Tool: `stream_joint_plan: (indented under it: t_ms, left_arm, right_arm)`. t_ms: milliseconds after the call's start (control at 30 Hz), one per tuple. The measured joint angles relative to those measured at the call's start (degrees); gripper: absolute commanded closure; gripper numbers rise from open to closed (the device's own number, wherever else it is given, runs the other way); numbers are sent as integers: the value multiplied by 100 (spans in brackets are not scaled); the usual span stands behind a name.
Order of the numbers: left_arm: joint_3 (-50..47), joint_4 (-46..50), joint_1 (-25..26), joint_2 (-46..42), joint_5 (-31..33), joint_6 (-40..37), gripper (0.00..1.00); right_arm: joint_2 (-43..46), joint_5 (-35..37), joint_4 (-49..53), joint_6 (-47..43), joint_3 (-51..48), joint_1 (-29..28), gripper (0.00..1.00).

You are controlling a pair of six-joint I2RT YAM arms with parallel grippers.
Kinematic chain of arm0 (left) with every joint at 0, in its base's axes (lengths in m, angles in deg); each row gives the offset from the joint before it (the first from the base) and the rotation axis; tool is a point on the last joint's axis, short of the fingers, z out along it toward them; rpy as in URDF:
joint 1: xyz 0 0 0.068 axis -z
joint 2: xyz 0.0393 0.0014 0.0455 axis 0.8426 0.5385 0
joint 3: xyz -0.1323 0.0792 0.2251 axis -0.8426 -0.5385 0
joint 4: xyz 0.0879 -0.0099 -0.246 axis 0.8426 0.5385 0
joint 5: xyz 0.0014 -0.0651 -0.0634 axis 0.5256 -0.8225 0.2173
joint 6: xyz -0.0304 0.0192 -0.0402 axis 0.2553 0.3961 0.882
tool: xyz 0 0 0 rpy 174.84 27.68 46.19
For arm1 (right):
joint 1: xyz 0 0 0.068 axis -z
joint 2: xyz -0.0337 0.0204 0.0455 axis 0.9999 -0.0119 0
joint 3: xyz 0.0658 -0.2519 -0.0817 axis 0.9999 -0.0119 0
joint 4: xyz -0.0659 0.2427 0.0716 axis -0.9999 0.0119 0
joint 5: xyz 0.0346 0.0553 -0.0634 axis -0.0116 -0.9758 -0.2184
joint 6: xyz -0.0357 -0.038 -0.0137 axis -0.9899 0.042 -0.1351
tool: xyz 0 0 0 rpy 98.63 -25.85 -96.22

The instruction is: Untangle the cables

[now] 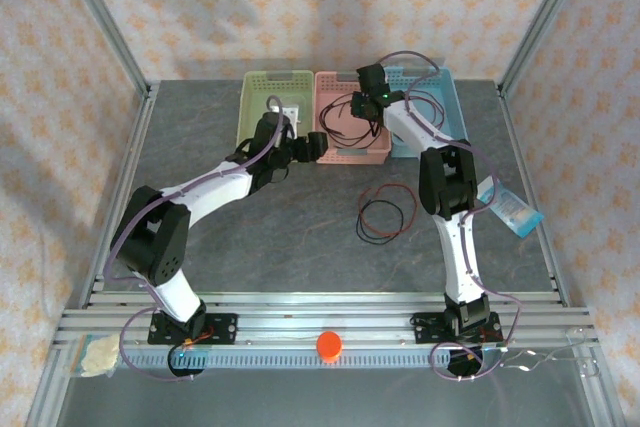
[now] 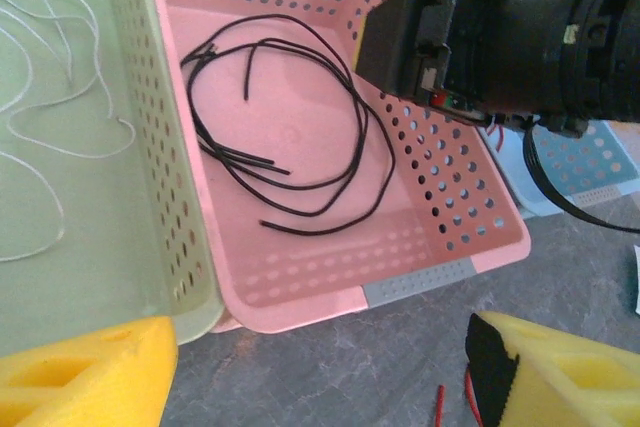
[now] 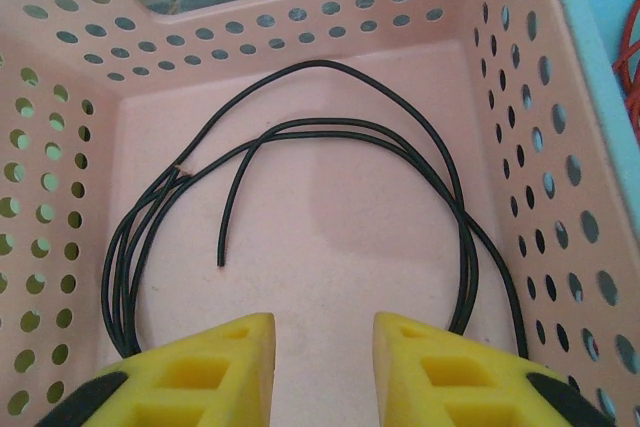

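A black cable (image 3: 330, 64) lies coiled on the floor of the pink basket (image 3: 60, 147), also seen as the black cable (image 2: 290, 17) in the pink basket (image 2: 330, 287). My right gripper (image 3: 323, 332) hangs open well above that floor, nothing between its yellow fingers; from above the right gripper (image 1: 367, 112) is over the pink basket (image 1: 352, 153). My left gripper (image 2: 322, 347) is open and empty over the table before the basket's near wall, shown as the left gripper (image 1: 308, 147) from above. White cables (image 2: 100, 152) lie in the green basket (image 2: 150, 147). Red and black cables (image 1: 384, 213) loop together on the table.
A blue basket (image 1: 440, 132) stands right of the pink one, with red cable (image 3: 630, 57) in it. A red cable end (image 2: 439, 407) lies by my left gripper's right finger. A blue-white packet (image 1: 510, 209) lies at the right edge; an orange ball (image 1: 329, 345) sits on the front rail.
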Motion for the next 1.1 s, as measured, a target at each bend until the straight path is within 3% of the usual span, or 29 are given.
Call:
stream_joint_plan:
  t_ms: [200,533,800,867,933,1100]
  left_arm:
    - [-101,92,289,-46,85,2,23]
    - [-691,66,981,-348,273,157,25]
    - [-1080,-168,1467,-348,387,466,24]
    - [-1115,-234,1563,-345,387,535,24]
    - [-1115,-334,1657,-308,391,595,25]
    - [-1115,-540,1897,-44,402,656,25]
  right_arm:
    - [640,-39,22,-90,-667,-4,70]
    - [3379,28,-627,-105,-3539,-7,76]
    - [4922,142,-874,251,-5440,-17,76]
    - [5204,177,-874,404,-5775,-17,70]
    - [5536,201,-892,535,-6140,-17,57]
    - [6227,374,-870,791,-6841,-61,45]
